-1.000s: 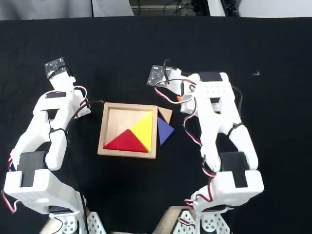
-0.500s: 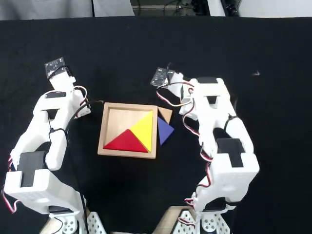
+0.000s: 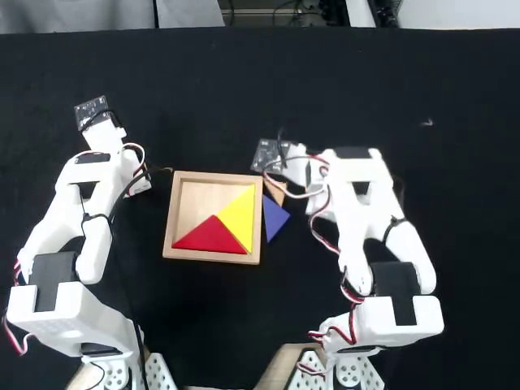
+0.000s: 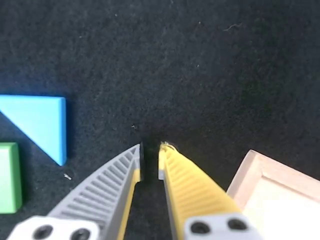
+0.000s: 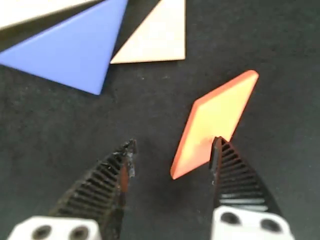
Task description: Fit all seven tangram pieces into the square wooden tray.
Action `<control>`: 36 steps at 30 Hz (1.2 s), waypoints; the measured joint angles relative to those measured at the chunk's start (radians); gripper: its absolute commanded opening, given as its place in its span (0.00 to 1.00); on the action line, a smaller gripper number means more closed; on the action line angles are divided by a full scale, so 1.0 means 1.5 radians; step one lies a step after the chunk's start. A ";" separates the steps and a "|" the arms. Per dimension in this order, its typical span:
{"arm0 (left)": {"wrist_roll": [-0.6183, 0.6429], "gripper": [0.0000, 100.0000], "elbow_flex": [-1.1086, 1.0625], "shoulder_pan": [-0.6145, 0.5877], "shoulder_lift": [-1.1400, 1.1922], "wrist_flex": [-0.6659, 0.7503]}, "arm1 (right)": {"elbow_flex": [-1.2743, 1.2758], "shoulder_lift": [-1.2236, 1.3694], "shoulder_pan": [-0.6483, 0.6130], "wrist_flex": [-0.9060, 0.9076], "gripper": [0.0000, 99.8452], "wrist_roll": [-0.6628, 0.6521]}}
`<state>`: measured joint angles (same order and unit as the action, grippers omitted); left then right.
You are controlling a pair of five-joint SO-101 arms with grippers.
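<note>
The square wooden tray (image 3: 172, 213) holds a red triangle (image 3: 208, 236) and a yellow triangle (image 3: 239, 214). Just right of it lie a dark blue triangle (image 3: 275, 218) and a tan triangle (image 3: 277, 192). My right gripper (image 5: 173, 145) is open above the cloth, and an orange parallelogram (image 5: 215, 120) lies between its fingers, close to one of them. The dark blue triangle (image 5: 70, 45) and the tan triangle (image 5: 156, 37) lie beyond it. My left gripper (image 4: 150, 150) is shut on nothing beside the tray corner (image 4: 255, 170). A light blue triangle (image 4: 40, 125) and a green piece (image 4: 9, 177) lie nearby.
Black cloth covers the table. The left arm (image 3: 81, 203) stands along the tray's left side and the right arm (image 3: 361, 195) along its right side. Open cloth stretches behind the tray and to the far right.
The right arm's wrist has come nearer and lower, toward the pieces right of the tray. The left arm has not moved.
</note>
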<state>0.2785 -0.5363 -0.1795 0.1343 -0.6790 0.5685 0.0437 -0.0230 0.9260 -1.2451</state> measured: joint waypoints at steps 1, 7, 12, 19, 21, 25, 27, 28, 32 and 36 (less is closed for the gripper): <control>0.000 0.08 0.000 0.000 0.000 0.000 | 0.003 0.000 0.000 -0.008 0.22 0.000; 0.000 0.08 0.000 0.000 0.000 0.000 | 0.004 -0.001 0.000 -0.028 0.22 -0.001; 0.000 0.08 0.000 0.000 0.000 0.000 | 0.004 0.001 0.000 -0.030 0.22 -0.001; 0.000 0.08 0.000 0.000 0.000 0.000 | -0.050 0.081 0.001 -0.031 0.22 -0.001; 0.000 0.08 0.000 0.000 0.000 0.000 | -0.060 0.090 0.001 -0.034 0.22 0.002; 0.000 0.08 0.000 0.000 0.000 0.000 | -0.064 0.094 0.001 -0.034 0.22 0.002; 0.000 0.08 0.000 0.000 0.000 0.000 | -0.065 0.100 -0.001 -0.037 0.19 0.002; 0.000 0.08 0.000 0.000 0.000 0.000 | -0.069 0.102 -0.002 -0.037 0.18 0.003; 0.000 0.08 0.000 0.000 0.000 0.000 | -0.110 0.131 -0.002 -0.037 0.17 0.004; 0.000 0.08 0.000 0.000 0.000 0.000 | -0.127 0.154 -0.004 -0.024 0.16 0.004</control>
<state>0.2785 -0.5363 -0.1795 0.1343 -0.6790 0.3782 0.2754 -0.0292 0.8907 -1.2390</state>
